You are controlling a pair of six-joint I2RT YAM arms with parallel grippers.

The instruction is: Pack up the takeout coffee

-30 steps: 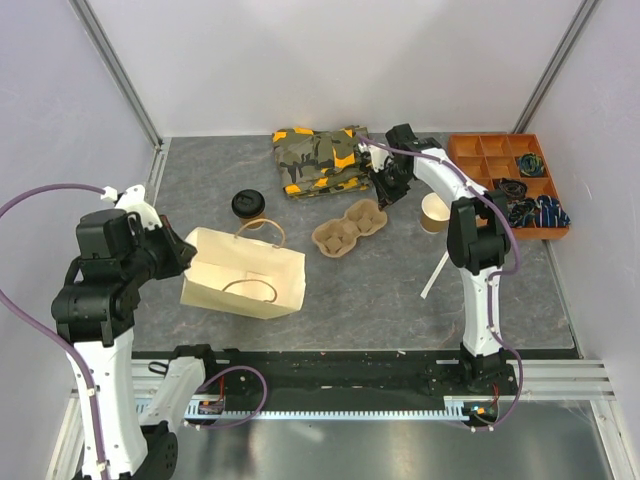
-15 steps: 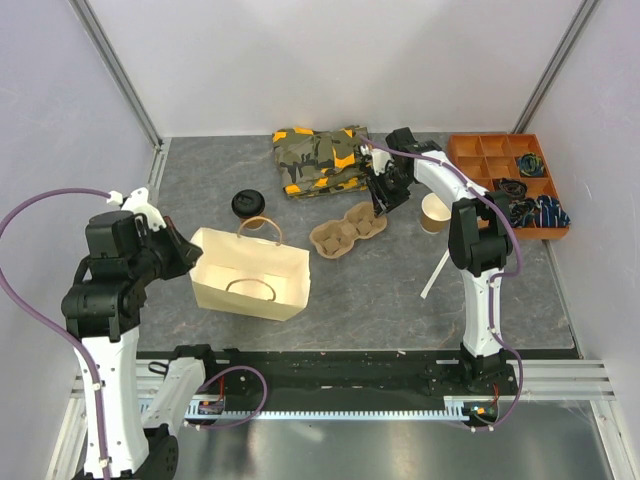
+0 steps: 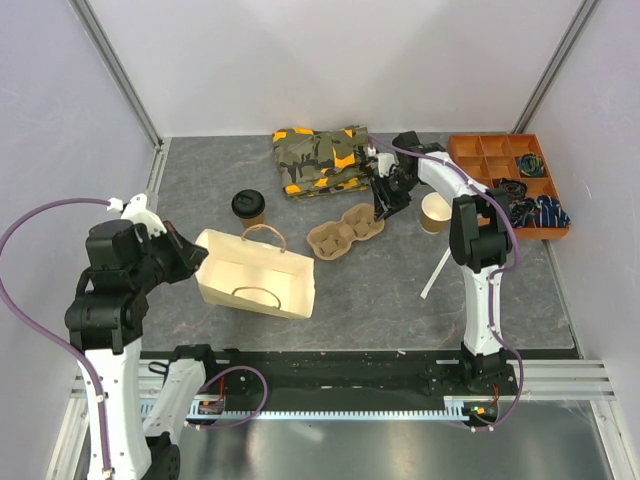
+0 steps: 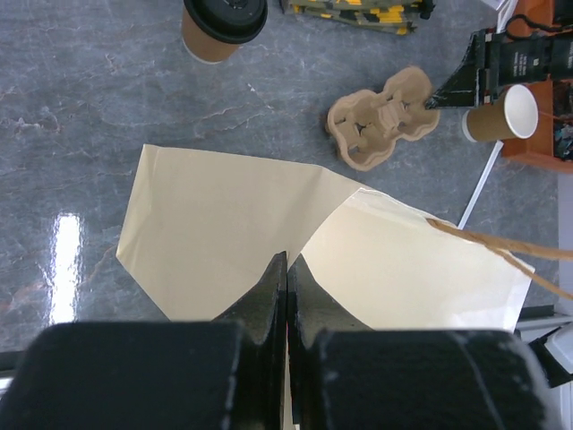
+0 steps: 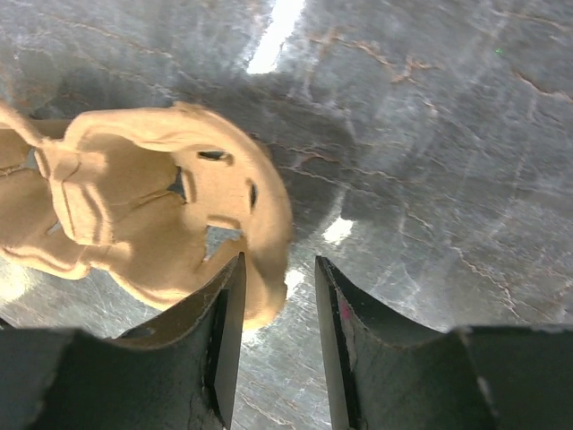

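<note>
The takeout coffee (image 3: 248, 206), a tan cup with a black lid, stands behind the paper bag (image 3: 258, 275); it also shows in the left wrist view (image 4: 224, 20). My left gripper (image 3: 196, 262) is shut on the bag's left edge (image 4: 224, 233), its fingertips (image 4: 276, 269) pinching the paper. The bag lies with its mouth open. My right gripper (image 3: 386, 204) is open at the right end of the pulp cup carrier (image 3: 345, 230). In the right wrist view its jaws stand either side of the carrier's rim (image 5: 269, 224).
A lidless tan cup (image 3: 435, 211) stands right of the carrier. A camouflage cloth (image 3: 320, 160) lies at the back. An orange compartment tray (image 3: 470, 150) sits at the back right. A white stick (image 3: 435, 272) lies near the right arm.
My left gripper has drawn the bag slightly to the right. My right gripper has come down to the carrier's right end.
</note>
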